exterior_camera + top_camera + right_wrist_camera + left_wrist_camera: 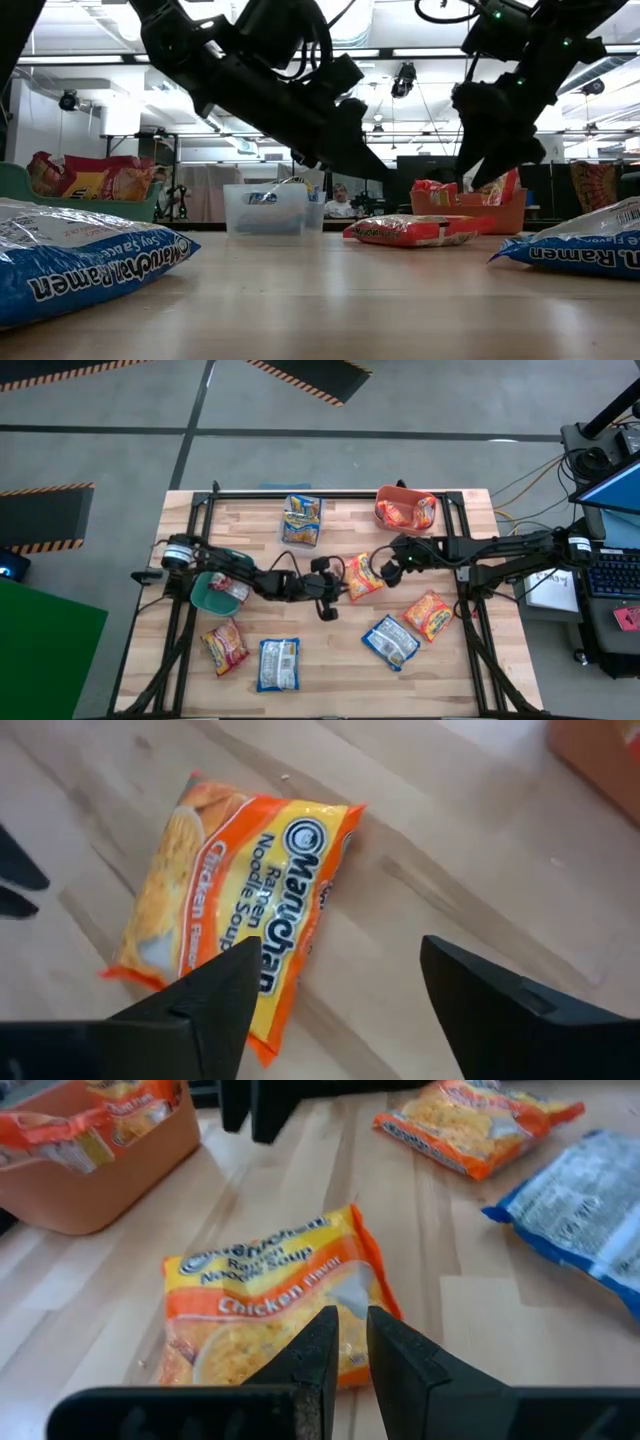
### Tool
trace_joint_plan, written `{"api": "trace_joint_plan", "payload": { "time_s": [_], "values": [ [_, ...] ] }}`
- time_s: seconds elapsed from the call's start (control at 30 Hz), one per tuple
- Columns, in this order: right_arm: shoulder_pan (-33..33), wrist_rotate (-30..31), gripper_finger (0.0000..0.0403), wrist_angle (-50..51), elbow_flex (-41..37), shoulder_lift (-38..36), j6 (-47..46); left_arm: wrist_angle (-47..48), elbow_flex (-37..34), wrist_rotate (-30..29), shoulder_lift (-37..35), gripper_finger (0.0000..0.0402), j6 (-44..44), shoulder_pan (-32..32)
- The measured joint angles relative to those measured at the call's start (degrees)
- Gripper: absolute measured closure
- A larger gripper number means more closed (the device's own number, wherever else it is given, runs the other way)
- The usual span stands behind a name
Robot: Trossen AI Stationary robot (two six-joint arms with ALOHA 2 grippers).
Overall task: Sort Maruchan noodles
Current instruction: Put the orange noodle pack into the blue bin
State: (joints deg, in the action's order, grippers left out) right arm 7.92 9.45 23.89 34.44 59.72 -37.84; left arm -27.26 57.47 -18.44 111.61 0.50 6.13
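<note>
Orange packets are already seen in the orange bin [405, 512], a blue-and-yellow one in the clear bin [301, 520] and a red one in the teal bin [218, 592], while five Maruchan noodles are left loose on the table [330, 655], so the sort is judged roughly half done. The right pincer [382, 569] is held low with fingers spread just beside the orange chicken packet [363, 576] at mid-table; the left pincer [334, 586], nearly pressed together and empty, is stretched towards its other side.
</note>
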Motion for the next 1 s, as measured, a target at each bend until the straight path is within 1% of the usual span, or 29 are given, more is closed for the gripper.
{"api": "trace_joint_plan", "payload": {
  "time_s": [0.07,0.2,0.37,0.47,0.63,0.83,1.0],
  "values": [
    [0.0,-0.23,0.0135,-0.52,0.0,0.34,-1.6,-0.45,-0.02,-0.01,0.0,0.0362,-0.01,-0.22],
    [0.0,-4.4,0.013,-1.62,-0.54,0.44,-2.81,-0.62,-0.11,-0.02,0.0,0.0362,0.01,-0.28],
    [0.0,-8.26,0.012,-9.29,-4.15,0.39,-4.48,-0.66,-0.2,0.0,0.0,0.0362,0.01,-0.26],
    [0.0,-8.45,0.0114,-13.9,-7.25,0.39,-5.86,-1.99,-0.2,-0.01,0.86,0.0362,0.1,-0.26],
    [0.0,-8.41,0.0104,-18.48,-10.41,0.37,-8.25,-4.15,-0.33,0.0,3.49,0.0362,0.47,-0.24],
    [0.76,-8.24,0.0096,-21.57,-11.71,1.24,-9.12,-4.15,-0.31,-0.06,4.5,0.0362,0.58,-0.52],
    [1.36,-8.02,0.0096,-27.6,-12.48,4.47,-9.12,-4.32,-0.28,-0.15,6.38,0.0362,0.64,-1.18]
  ]
}}
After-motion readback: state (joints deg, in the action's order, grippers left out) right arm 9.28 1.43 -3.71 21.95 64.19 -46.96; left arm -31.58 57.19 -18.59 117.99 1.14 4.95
